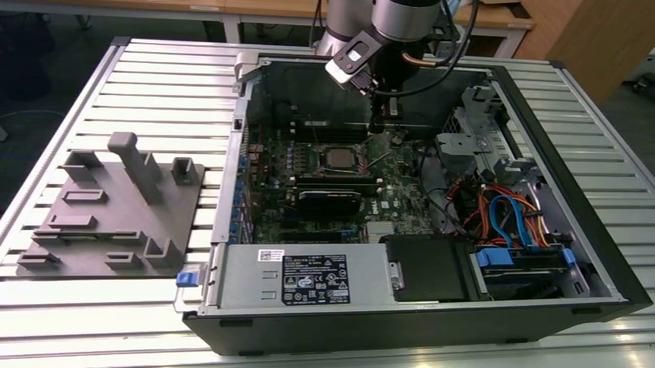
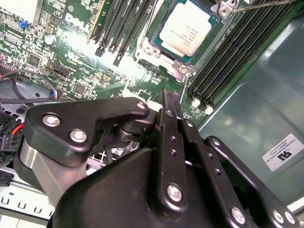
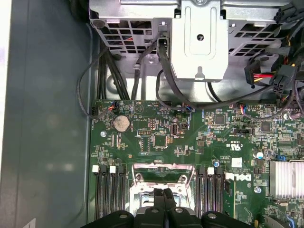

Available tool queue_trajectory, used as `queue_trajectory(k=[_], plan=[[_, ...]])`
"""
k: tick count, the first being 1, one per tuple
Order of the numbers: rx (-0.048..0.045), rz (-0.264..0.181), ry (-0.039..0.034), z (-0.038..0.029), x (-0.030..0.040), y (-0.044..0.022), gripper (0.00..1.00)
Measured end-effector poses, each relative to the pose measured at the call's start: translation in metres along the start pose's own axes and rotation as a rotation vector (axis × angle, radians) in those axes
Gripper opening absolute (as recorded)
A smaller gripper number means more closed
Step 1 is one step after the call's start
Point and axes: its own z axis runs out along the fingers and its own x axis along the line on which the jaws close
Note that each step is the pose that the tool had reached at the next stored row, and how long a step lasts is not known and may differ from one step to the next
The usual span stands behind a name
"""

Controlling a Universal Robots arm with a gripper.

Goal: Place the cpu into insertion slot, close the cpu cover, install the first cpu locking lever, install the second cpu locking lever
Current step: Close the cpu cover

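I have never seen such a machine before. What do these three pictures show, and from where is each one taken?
One robot arm works inside an open computer case that lies on a slatted metal table. The exterior view looks from outside; both wrist views come from cameras riding on the arm. Its hand, shut and with nothing visible in it, hangs close above the green circuit board. The cpu, with its silver-grey top, sits in the insertion slot. A grey fixture plate lies on the table at the exterior view's left.
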Motion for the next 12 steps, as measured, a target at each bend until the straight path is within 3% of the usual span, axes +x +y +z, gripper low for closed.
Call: queue_trajectory(k=[6, 12], plan=[[0.0002, 0.000, -0.0001, 0.0001, 0.0000, 0.0042, 0.10], [0.0034, 0.000, 0.0001, 0.0039, -0.0001, 0.0266, 0.10]])
